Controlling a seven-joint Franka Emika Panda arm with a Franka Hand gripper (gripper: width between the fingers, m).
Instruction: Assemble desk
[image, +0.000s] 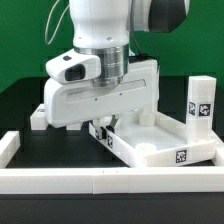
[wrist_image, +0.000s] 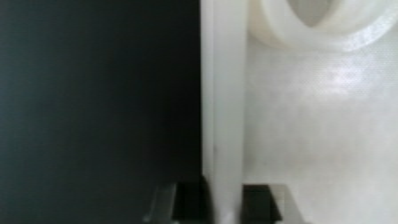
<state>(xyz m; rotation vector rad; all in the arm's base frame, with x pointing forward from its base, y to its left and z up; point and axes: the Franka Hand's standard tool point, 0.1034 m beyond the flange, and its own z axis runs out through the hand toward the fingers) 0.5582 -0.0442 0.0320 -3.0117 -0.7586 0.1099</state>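
On the black surface (image: 15, 110), the pincer (wrist_image: 221, 203) holds the rim of the desk panel (image: 155, 140) between narrow fingers, probably to slide it into position for the legs.

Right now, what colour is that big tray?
The tray is white, clearest in the exterior view.

This is looking like a robotics lab bench. A white Franka arm (image: 110, 40) is working over a matte black tabletop (image: 25, 105), and a plain green backdrop (image: 25, 40) is hanging behind. Low white border walls (image: 100, 181) are fencing the work area. Printed black-and-white square tags (image: 201, 108) are marking a leg block (image: 200, 88) and the desk panel (image: 150, 142).
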